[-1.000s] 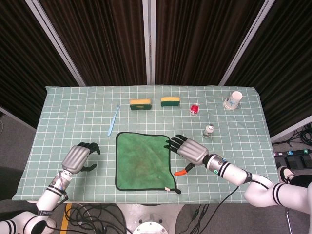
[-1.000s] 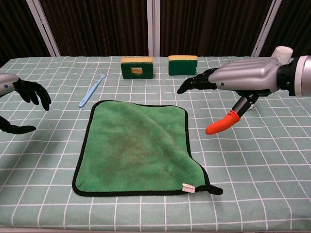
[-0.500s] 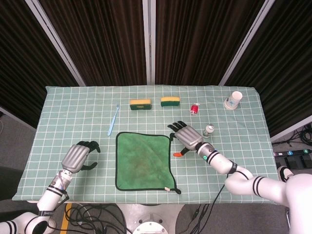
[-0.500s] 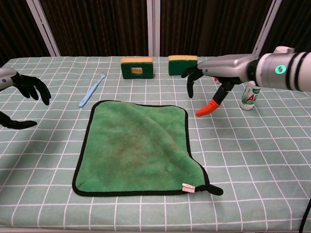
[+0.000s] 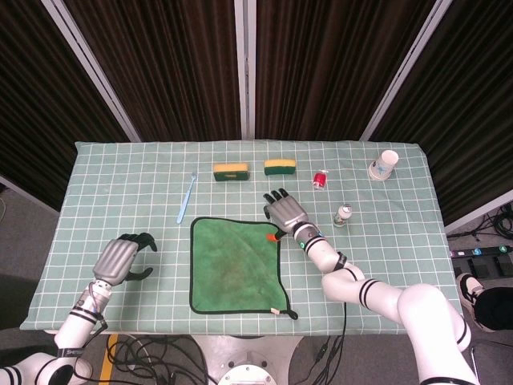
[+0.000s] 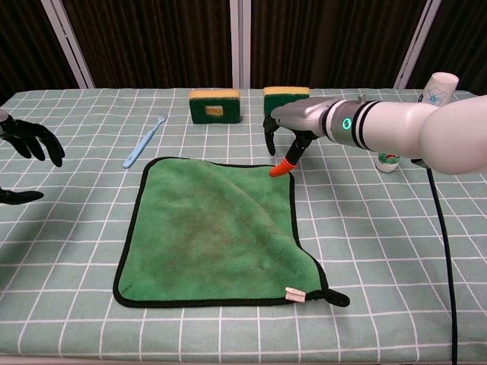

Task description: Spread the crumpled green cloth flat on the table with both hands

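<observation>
The green cloth (image 5: 235, 265) (image 6: 213, 228) with black trim lies almost flat at the table's front middle, with a low diagonal ridge near its right side. My right hand (image 5: 286, 212) (image 6: 298, 115) hovers at the cloth's far right corner, fingers spread and pointing down, holding nothing. Its orange thumb tip (image 6: 279, 169) is at the corner's edge; I cannot tell whether it touches. My left hand (image 5: 120, 258) (image 6: 29, 139) is well left of the cloth, fingers loosely curved and apart, empty.
Two yellow-green sponges (image 6: 214, 105) (image 6: 286, 100) and a blue toothbrush (image 6: 144, 141) lie behind the cloth. A red can (image 5: 320, 180), a small bottle (image 5: 344, 213) and a paper cup (image 5: 385, 164) stand to the right.
My right hand has swung left and away from me, from beside the cloth's right edge to its far right corner. My left hand has drawn slightly further left.
</observation>
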Robot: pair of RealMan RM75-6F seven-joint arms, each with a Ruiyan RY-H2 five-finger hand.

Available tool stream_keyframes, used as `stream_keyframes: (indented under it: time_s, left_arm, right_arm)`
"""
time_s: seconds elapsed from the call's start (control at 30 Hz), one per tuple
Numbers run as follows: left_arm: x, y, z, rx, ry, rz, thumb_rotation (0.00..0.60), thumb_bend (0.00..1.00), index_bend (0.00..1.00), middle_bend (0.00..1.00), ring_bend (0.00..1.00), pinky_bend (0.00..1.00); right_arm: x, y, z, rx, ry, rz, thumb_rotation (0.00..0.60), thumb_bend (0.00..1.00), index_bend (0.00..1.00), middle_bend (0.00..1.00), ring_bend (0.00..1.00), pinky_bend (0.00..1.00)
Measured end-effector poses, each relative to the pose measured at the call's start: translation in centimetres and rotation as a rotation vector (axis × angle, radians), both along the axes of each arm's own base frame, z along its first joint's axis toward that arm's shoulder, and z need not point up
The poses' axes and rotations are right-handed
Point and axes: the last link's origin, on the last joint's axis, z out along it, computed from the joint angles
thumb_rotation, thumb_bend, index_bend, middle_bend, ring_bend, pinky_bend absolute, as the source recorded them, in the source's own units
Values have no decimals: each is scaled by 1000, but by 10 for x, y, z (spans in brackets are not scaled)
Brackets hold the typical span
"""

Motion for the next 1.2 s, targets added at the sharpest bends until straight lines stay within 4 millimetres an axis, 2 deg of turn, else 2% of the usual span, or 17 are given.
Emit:
stream_keyframes:
  time_s: [0.63, 0.73, 1.0, 1.2]
  left_arm:
    - [-5, -1, 2, 0, -7, 26, 600, 280, 470, 401, 361, 320]
    - [-6, -1, 1, 0, -7, 30, 600, 281, 470, 401, 361, 321]
    - [-8, -1, 2, 4, -9, 34, 600, 280, 470, 401, 361, 320]
    - [-8, -1, 3, 8, -10, 32, 600, 280, 470, 400, 360, 320]
  right_arm:
    - [-1, 0, -20, -5, 91, 4, 383, 206, 389, 62, 0, 0]
    - [-1, 1, -23, -2, 82, -6, 387, 219, 418, 72, 0, 0]
    - [-1, 2, -25, -10, 55, -22, 507, 251, 592, 149, 0, 0]
    - [-1, 0, -23, -25, 32, -35, 570, 275, 644, 174, 0, 0]
